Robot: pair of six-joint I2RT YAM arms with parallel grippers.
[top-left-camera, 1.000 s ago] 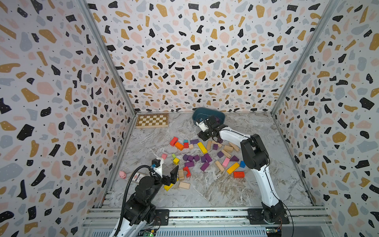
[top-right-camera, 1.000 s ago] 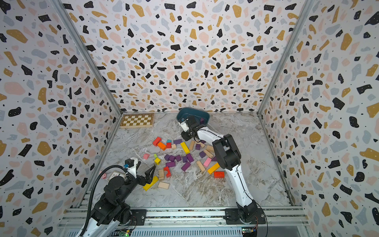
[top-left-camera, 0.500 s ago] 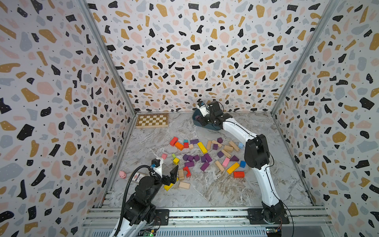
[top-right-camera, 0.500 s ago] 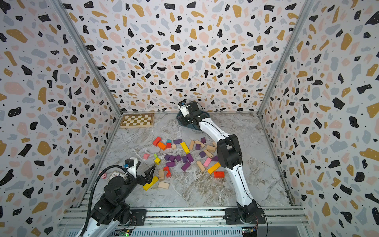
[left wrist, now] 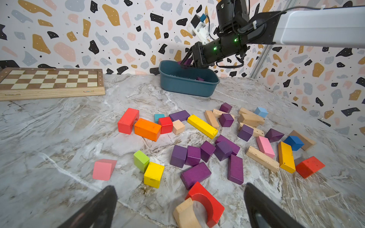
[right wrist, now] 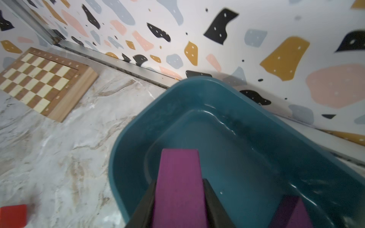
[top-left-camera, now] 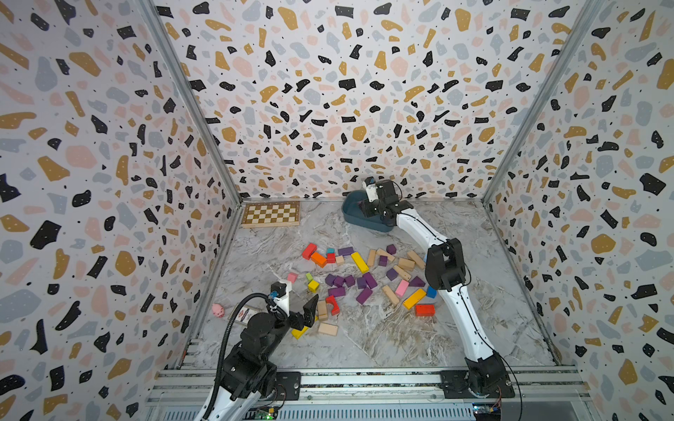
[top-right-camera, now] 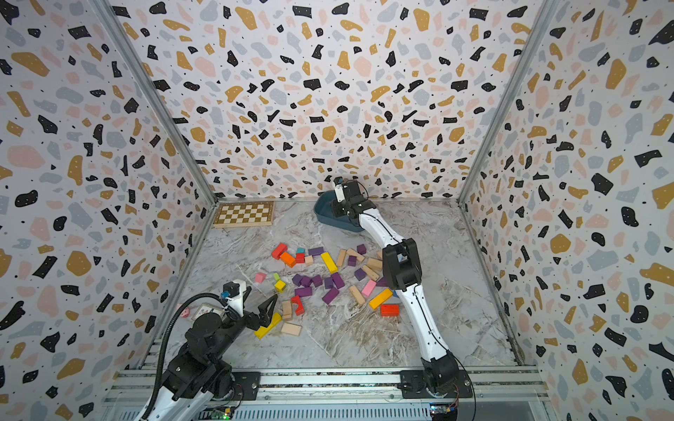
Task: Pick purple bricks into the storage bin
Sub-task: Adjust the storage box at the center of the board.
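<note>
Terrazzo-speckled walls [top-left-camera: 328,91], grey-veined marble table [left wrist: 59,128]
Black, ochre, pink and grey flecks; dark teal plastic storage bin [left wrist: 187,87]; matte dark-purple wooden bricks [left wrist: 195,174]; brown-and-cream chequered wooden chessboard [left wrist: 51,79].

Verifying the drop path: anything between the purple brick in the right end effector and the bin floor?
Nothing visible. The right end effector holds the purple brick above the storage bin, with bare bin floor ahead of it. A second purple brick lies inside, off to one side.
</note>
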